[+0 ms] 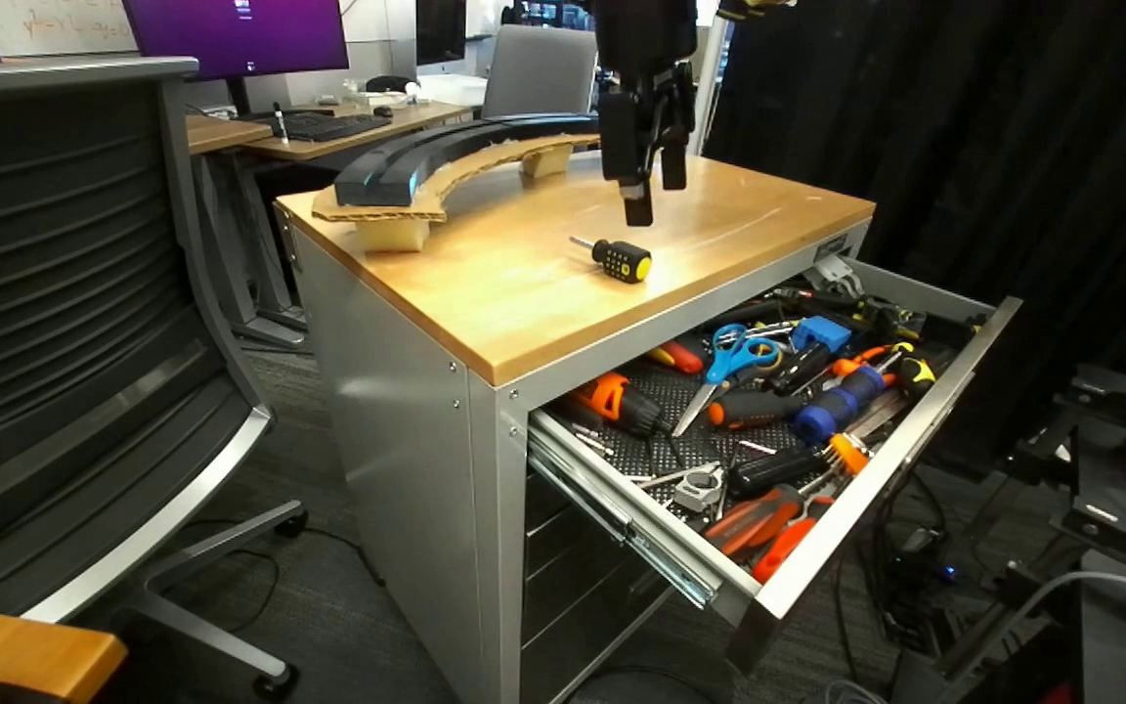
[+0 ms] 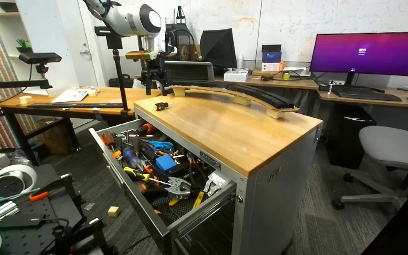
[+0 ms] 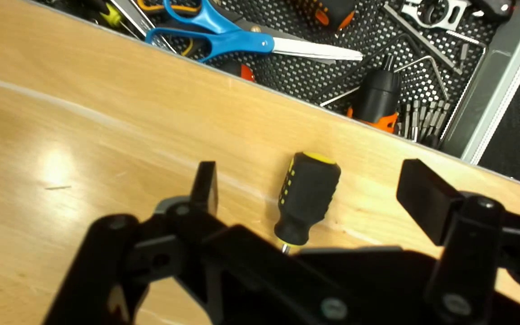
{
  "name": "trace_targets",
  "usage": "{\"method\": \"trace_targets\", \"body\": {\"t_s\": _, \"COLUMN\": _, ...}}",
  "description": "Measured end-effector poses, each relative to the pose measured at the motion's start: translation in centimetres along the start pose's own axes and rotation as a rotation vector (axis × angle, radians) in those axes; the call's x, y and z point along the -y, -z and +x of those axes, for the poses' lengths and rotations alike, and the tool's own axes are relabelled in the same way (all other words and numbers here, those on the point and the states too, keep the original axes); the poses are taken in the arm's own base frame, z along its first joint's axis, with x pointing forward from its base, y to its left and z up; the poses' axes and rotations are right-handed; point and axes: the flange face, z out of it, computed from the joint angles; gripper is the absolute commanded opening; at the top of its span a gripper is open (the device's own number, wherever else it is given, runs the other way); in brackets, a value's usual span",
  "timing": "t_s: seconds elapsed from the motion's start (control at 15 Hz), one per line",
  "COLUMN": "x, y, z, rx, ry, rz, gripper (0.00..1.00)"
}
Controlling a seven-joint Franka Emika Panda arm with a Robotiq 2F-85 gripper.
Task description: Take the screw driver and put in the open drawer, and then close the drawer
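The screw driver (image 1: 622, 261) lies on the wooden cabinet top near the front edge. It is short, with a black handle, yellow end and thin metal shaft; it also shows in an exterior view (image 2: 161, 106). The drawer (image 1: 887, 458) below is pulled out and full of tools; its front rim (image 2: 139, 193) and, in the wrist view, its side wall (image 3: 494, 85) show. My gripper (image 1: 656, 196) points down, open and empty, above the cabinet top. In the wrist view the handle (image 3: 309, 194) appears between the spread fingers (image 3: 314, 187), with most of the shaft hidden by the gripper.
A curved black rail (image 1: 465, 152) on cardboard and blocks runs along the back of the top. Blue scissors (image 1: 734, 357), an orange-black power tool (image 1: 617, 403) and several hand tools lie in the drawer. A chair (image 1: 84, 342) stands beside the cabinet.
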Motion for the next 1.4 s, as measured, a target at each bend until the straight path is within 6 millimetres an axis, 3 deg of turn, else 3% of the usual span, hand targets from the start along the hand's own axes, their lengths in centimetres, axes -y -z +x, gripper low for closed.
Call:
{"method": "trace_targets", "body": {"t_s": 0.27, "x": -0.2, "y": -1.3, "z": 2.2, "rx": 0.002, "ry": -0.004, "rz": 0.001, "gripper": 1.00}}
{"method": "trace_targets", "body": {"t_s": 0.67, "x": -0.7, "y": -3.2, "z": 3.3, "rx": 0.023, "ry": -0.018, "rz": 0.017, "gripper": 1.00}}
{"method": "trace_targets", "body": {"t_s": 0.73, "x": -0.7, "y": -3.7, "z": 3.4, "rx": 0.029, "ry": -0.019, "rz": 0.017, "gripper": 0.75}}
{"method": "trace_targets", "body": {"t_s": 0.87, "x": -0.8, "y": -4.6, "z": 3.6, "rx": 0.042, "ry": -0.022, "rz": 0.014, "gripper": 0.68}}
{"method": "trace_targets", "body": {"t_s": 1.07, "x": -0.9, "y": -5.4, "z": 3.7, "rx": 0.052, "ry": -0.026, "rz": 0.009, "gripper": 0.42}}
{"method": "trace_targets", "body": {"t_s": 1.27, "x": -0.6, "y": -4.9, "z": 3.9, "rx": 0.041, "ry": -0.027, "rz": 0.005, "gripper": 0.19}}
{"method": "trace_targets", "body": {"t_s": 1.4, "x": -0.3, "y": -4.7, "z": 3.9, "rx": 0.040, "ry": -0.023, "rz": 0.001, "gripper": 0.11}}
